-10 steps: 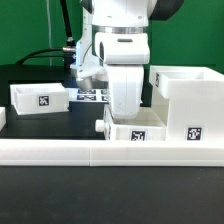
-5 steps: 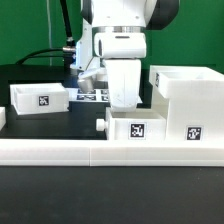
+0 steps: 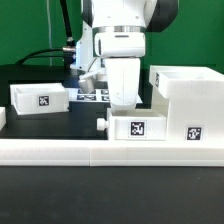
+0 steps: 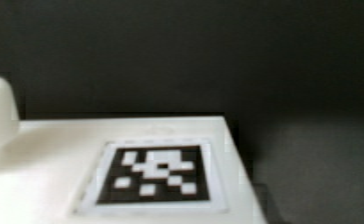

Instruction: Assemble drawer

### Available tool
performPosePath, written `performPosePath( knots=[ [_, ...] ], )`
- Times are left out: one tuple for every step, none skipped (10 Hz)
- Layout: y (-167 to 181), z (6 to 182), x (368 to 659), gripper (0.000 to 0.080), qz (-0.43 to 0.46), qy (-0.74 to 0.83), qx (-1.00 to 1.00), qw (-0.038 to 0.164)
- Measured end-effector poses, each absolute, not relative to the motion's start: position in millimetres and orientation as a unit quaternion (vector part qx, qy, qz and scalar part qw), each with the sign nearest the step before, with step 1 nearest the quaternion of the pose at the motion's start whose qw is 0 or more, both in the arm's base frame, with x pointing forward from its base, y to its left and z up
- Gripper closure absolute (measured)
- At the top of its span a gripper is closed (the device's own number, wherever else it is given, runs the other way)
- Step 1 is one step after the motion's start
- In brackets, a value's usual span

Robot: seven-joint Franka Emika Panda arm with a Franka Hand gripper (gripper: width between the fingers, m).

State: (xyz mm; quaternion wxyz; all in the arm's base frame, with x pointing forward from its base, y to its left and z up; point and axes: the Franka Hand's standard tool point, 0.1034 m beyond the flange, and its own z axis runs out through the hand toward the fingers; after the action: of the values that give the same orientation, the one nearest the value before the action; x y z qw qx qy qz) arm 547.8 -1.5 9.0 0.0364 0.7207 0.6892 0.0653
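Observation:
One shallow white drawer tray (image 3: 138, 127), with a square tag on its wall and a knob (image 3: 103, 125) on the exterior view's left, sits right against the tall white drawer box (image 3: 186, 100). My gripper (image 3: 124, 108) reaches down into this tray from above and is shut on its wall. The fingertips are hidden behind the wall. A second tray (image 3: 40, 98) stands apart at the exterior view's left. The wrist view is filled by a white tray surface (image 4: 54, 150) with its tag (image 4: 158, 172), with the dark table beyond. No fingers show there.
A long low white border rail (image 3: 100, 150) runs across the front. The marker board (image 3: 93, 96) lies flat on the black table behind the arm. A green backdrop and black cables are at the back.
The tray with the knob has tilted a little more upright, and my gripper turned with it.

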Motion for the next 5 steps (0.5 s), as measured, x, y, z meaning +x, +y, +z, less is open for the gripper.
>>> performPosePath(
  knots=[
    [-2.5, 8.8, 547.7, 0.0758, 0.066, 0.688, 0.721, 0.037],
    [-3.5, 8.8, 547.1, 0.0758, 0.063, 0.688, 0.722, 0.035],
    [-4.7, 9.0, 545.8, 0.0758, 0.05, 0.689, 0.723, 0.025],
    [-4.9, 9.7, 546.9, 0.0758, 0.045, 0.689, 0.723, 0.022],
    [-3.6, 10.2, 547.6, 0.0758, 0.046, 0.691, 0.722, 0.022]
  ],
)
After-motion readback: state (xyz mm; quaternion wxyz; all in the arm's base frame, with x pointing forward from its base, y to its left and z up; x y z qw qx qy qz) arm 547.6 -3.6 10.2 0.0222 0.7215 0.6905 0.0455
